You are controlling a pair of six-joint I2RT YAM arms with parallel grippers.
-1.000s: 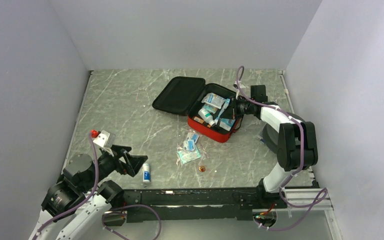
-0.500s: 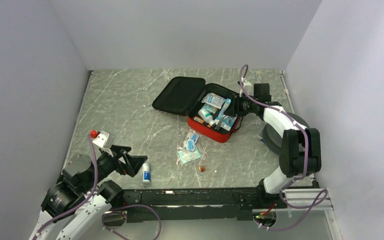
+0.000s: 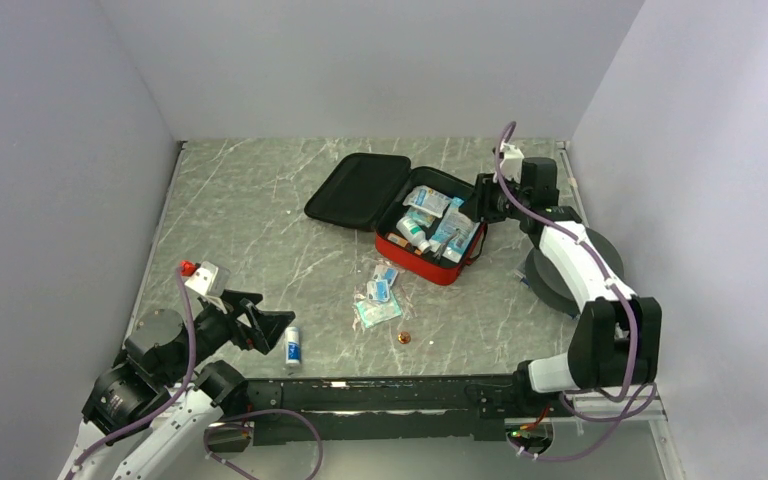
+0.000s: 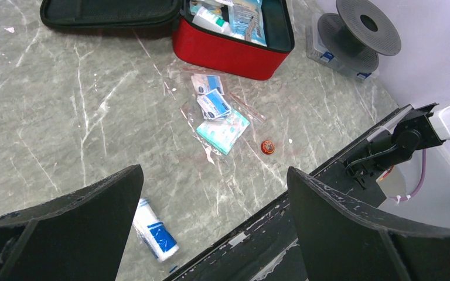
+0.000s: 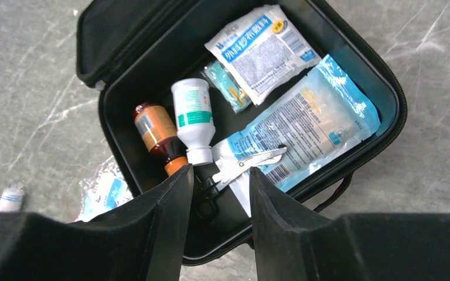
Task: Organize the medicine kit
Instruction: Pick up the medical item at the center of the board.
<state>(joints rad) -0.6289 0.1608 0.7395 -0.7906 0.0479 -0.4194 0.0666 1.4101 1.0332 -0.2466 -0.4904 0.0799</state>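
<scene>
The left gripper (image 3: 278,308), matte black with broad wedge-shaped fingers, hangs high over the near left corner with its jaws spread wide and nothing between them. Just beside it lies a small white tube (image 3: 292,349) with a blue label, on its side. Toward the middle, a few crinkled clear plastic sachets (image 3: 378,295) with blue and teal contents overlap loosely, and a tiny round orange item (image 3: 404,338) sits near them.

Beyond them the medicine kit (image 3: 425,265) lies open: a red soft shell with rounded corners and its black-lined lid (image 3: 358,188) folded flat to the left. Inside are a brown bottle (image 5: 155,132) with an orange cap, a white bottle (image 5: 192,117), glossy printed packets (image 5: 261,50) and small metal scissors (image 5: 252,159).

The right gripper (image 3: 477,210) hovers over the kit's right edge, jaws partly parted and empty. A grey spool (image 3: 560,275) stands at far right.

The table (image 3: 240,210) is grey, marble-patterned with white veins, and is enclosed by plain pale walls.
</scene>
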